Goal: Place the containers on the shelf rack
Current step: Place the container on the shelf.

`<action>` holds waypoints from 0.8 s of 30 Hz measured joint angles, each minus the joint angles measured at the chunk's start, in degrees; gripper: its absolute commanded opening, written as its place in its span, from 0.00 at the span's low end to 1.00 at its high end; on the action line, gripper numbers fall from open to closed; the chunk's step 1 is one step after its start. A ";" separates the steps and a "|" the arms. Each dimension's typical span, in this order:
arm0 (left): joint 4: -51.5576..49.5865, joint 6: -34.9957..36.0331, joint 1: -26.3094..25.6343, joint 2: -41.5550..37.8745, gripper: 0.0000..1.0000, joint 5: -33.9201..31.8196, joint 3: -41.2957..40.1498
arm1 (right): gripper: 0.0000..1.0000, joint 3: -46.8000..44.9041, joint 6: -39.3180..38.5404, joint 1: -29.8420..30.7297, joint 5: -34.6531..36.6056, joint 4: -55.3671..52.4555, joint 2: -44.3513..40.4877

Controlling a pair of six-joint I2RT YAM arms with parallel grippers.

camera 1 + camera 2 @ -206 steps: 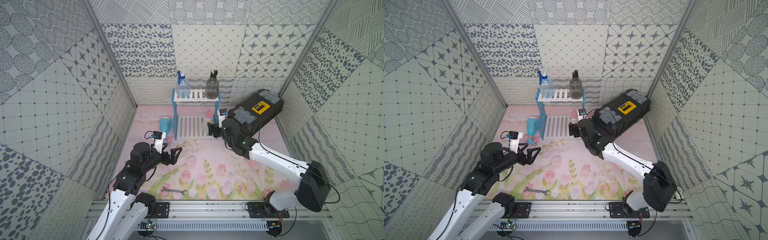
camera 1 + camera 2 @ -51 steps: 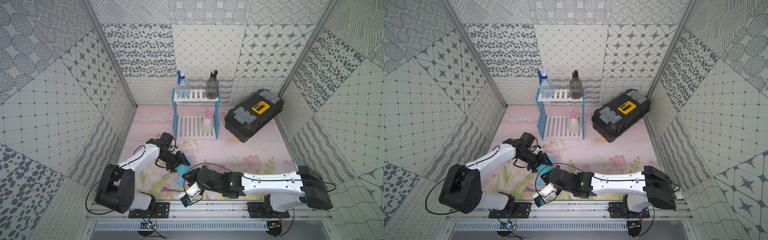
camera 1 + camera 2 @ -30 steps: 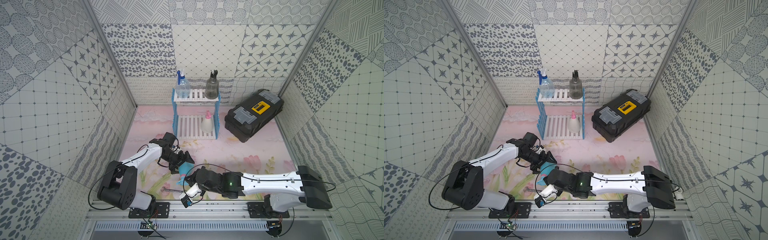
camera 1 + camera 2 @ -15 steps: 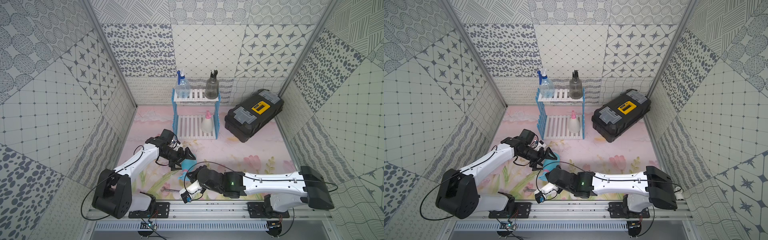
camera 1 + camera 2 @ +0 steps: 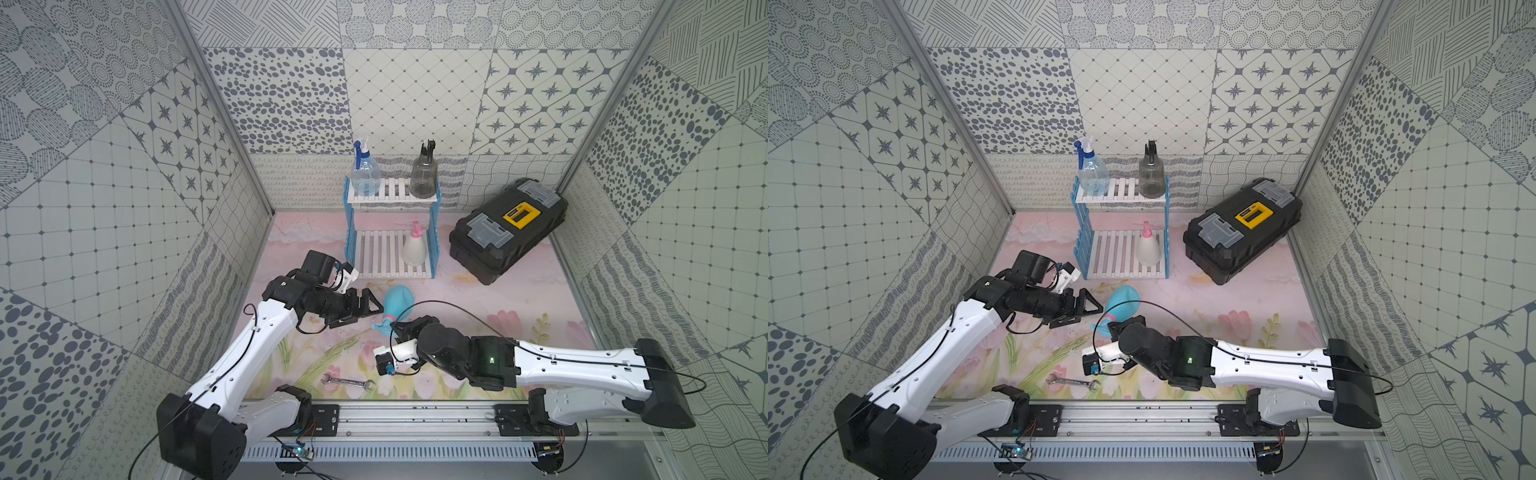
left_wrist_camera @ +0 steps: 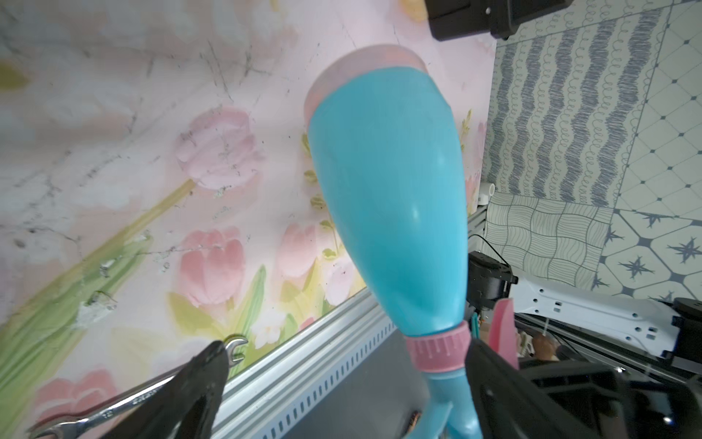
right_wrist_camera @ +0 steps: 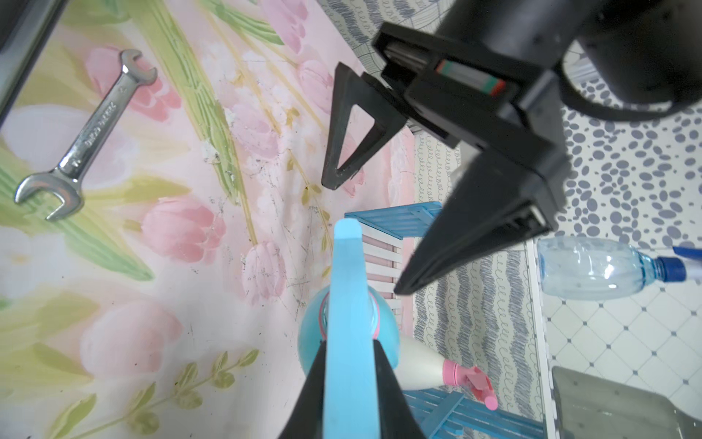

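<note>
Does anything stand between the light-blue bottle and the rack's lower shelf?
Nothing visible. The light-blue spray bottle, clamped in the right gripper, faces the shelf rack's bare slats; the open left gripper sits beside that path.

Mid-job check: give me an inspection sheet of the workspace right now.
Surface: floral mat, scuffed.
Job's things: shelf rack holds clear bottle and grey bottle on top, white bottle on lower shelf; light-blue bottle tilted in front of it.
Clutter: wrench near the front rail; black toolbox right of the rack.
Hands: right hand shut on the light-blue bottle's trigger head; left hand open, empty, beside it.
Cables: right arm's cable arcs close by that bottle.
Surroundings: patterned tile walls.
</note>
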 measured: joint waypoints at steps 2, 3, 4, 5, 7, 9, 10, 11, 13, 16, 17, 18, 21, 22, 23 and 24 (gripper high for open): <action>2.08 0.70 0.02 -4.24 0.99 -3.02 -1.33 | 0.00 0.00 3.30 -1.33 -1.36 0.00 -2.23; 3.28 0.87 0.02 -6.58 0.99 -4.57 -2.32 | 0.00 0.02 5.11 -2.34 -2.14 0.09 -3.28; 4.35 0.94 0.02 -8.55 0.99 -5.92 -3.19 | 0.00 0.07 6.88 -3.21 -2.78 0.20 -3.98; 5.75 1.05 0.02 -10.84 0.99 -7.52 -4.48 | 0.00 0.24 8.87 -4.11 -3.48 0.33 -4.59; 8.37 1.38 0.02 -15.08 0.99 -10.84 -7.15 | 0.00 1.11 12.61 -5.68 -4.55 0.48 -5.03; 10.58 2.03 0.02 -18.71 0.99 -13.75 -9.44 | 0.00 2.38 16.87 -6.99 -5.77 1.01 -4.98; 11.67 2.40 0.02 -20.39 0.99 -15.26 -10.47 | 0.00 3.06 18.82 -7.61 -6.27 1.25 -4.94; 12.66 2.84 0.02 -21.97 0.99 -16.72 -11.34 | 0.00 3.87 21.16 -8.26 -6.88 1.53 -4.79; 14.58 3.78 0.02 -24.68 0.99 -19.61 -12.92 | 0.00 5.62 25.75 -9.38 -7.56 2.40 -4.00; 17.79 5.38 0.07 -29.05 0.99 -23.52 -15.61 | 0.00 8.70 33.66 -10.62 -7.02 4.63 -0.92; 18.84 5.92 0.07 -30.47 0.99 -24.44 -16.48 | 0.00 9.66 35.76 -10.84 -6.45 5.16 0.35; 19.85 6.54 0.07 -31.78 0.99 -25.09 -17.27 | 0.00 10.86 37.97 -10.97 -5.53 5.62 1.95; 22.53 8.24 0.07 -34.80 0.99 -26.38 -19.17 | 0.00 15.10 43.63 -11.21 -2.01 6.19 7.41; 23.23 8.79 0.07 -35.63 0.99 -26.58 -19.67 | 0.00 16.35 45.18 -11.52 -1.07 6.25 9.05; 23.93 9.40 0.07 -36.30 0.99 -26.82 -20.06 | 0.00 17.86 47.06 -11.89 -0.37 6.14 10.88; 24.46 9.99 0.07 -36.83 0.99 -26.88 -20.37 | 0.00 19.32 48.68 -12.26 0.09 5.92 12.52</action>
